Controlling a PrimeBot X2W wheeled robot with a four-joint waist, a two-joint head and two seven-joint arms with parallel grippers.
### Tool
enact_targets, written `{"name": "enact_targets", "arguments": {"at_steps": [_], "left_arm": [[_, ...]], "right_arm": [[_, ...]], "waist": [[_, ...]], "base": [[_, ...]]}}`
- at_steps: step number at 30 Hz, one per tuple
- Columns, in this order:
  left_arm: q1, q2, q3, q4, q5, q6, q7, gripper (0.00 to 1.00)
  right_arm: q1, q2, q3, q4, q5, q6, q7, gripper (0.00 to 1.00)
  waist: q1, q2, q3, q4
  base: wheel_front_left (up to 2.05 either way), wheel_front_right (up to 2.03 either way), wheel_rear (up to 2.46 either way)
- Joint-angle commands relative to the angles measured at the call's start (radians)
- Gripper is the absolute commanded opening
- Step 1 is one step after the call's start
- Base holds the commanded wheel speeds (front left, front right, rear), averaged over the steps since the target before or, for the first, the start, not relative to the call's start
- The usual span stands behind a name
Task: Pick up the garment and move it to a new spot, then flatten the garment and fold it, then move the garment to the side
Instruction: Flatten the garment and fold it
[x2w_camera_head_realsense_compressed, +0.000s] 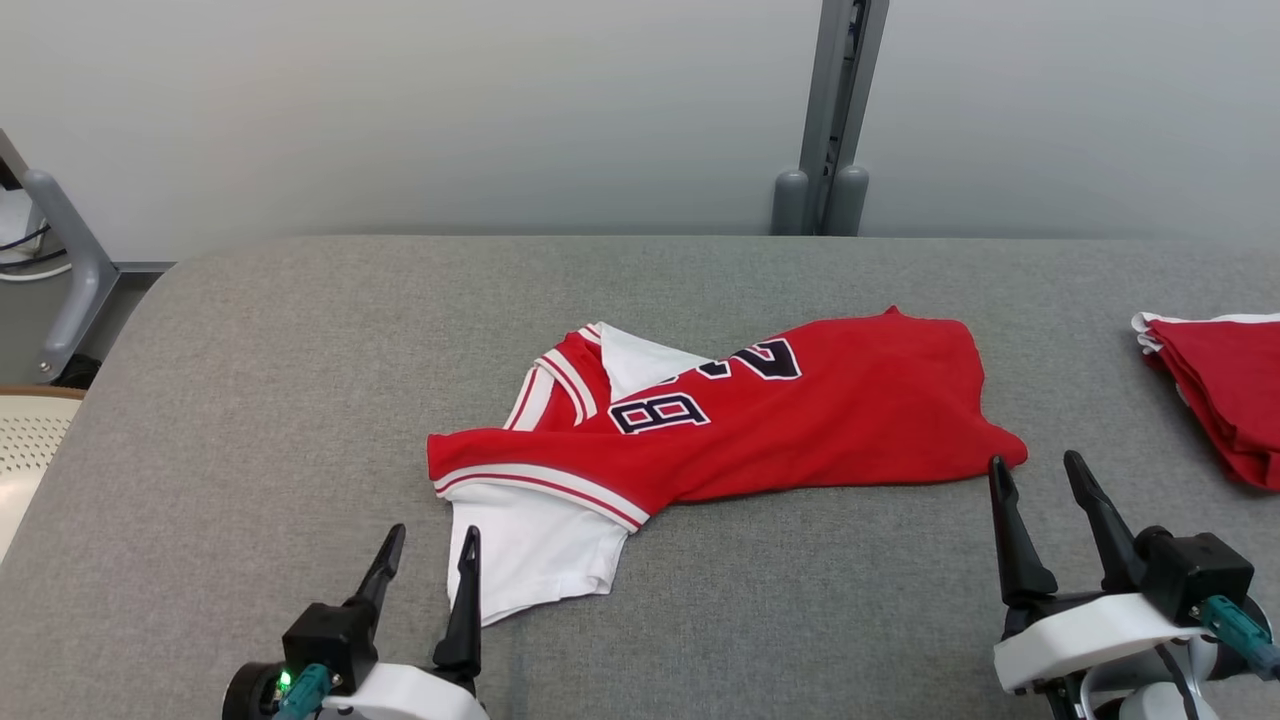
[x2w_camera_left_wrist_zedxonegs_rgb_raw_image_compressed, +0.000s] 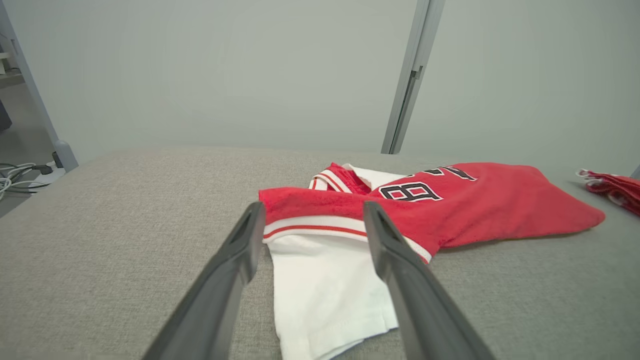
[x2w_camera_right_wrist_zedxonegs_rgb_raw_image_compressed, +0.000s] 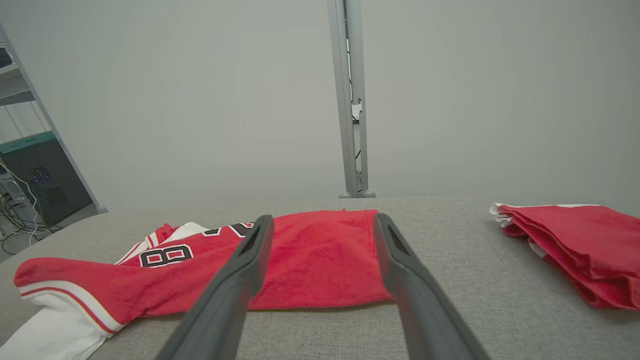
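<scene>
A: Where is the garment (x2w_camera_head_realsense_compressed: 760, 420)?

B: Near the middle of the grey table (x2w_camera_head_realsense_compressed: 250, 400), rumpled and partly doubled over itself. It is a red jersey with dark white-edged numerals, an 8 in full and another digit half hidden by a fold. A white part with red and white striped trim spills toward the near left.

A: And the left gripper (x2w_camera_head_realsense_compressed: 434, 532)?

B: It is low at the near left with its fingers spread apart and nothing between them. In the head view its inner finger overlaps the edge of the white cloth. It may be touching the cloth or hanging just above it; I cannot tell from these angles.

A: The right gripper (x2w_camera_head_realsense_compressed: 1033, 460)?

B: It is also spread wide and empty. Its fingertips are just beside the red corner at the jersey's near right end, apart from the cloth as far as I can see.

A: Anything else on the table?

B: A folded red pile (x2w_camera_head_realsense_compressed: 1225, 390) with white edging lies at the far right, well apart from the jersey. Behind the table a grey post (x2w_camera_head_realsense_compressed: 835, 120) stands against a pale wall (x2w_camera_head_realsense_compressed: 450, 110).
</scene>
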Motion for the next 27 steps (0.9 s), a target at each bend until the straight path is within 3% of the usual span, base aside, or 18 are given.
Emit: {"name": "enact_targets", "arguments": {"at_steps": [1, 14, 21, 27], "left_arm": [[-0.01, 0.003, -0.003, 0.014, -0.006, -0.002, 0.003, 1.0], [-0.057, 0.002, 0.009, 0.142, -0.081, 0.055, 0.244, 1.0], [-0.1, 0.003, 0.022, 0.212, -0.123, 0.083, 0.317, 1.0], [-0.124, 0.002, 0.012, 0.261, -0.138, 0.089, 0.315, 1.0]], "right_arm": [[-0.001, -0.003, -0.001, 0.004, 0.002, 0.0, -0.005, 1.0], [-0.024, -0.003, 0.013, 0.015, -0.001, 0.0, -0.005, 1.0], [-0.041, -0.003, 0.017, 0.02, 0.004, 0.0, -0.005, 1.0], [-0.047, -0.003, 0.012, 0.022, 0.001, 0.0, -0.005, 1.0]], "waist": [[0.0, -0.0001, 0.001, 0.0], [0.0, -0.0001, 0.032, -0.014], [0.0, -0.0001, 0.059, -0.041], [0.0, -0.0001, 0.074, -0.059]], "base": [[0.0, 0.0, 0.0], [0.0, 0.0, 0.0], [0.0, 0.0, 0.0], [0.0, 0.0, 0.0]]}}
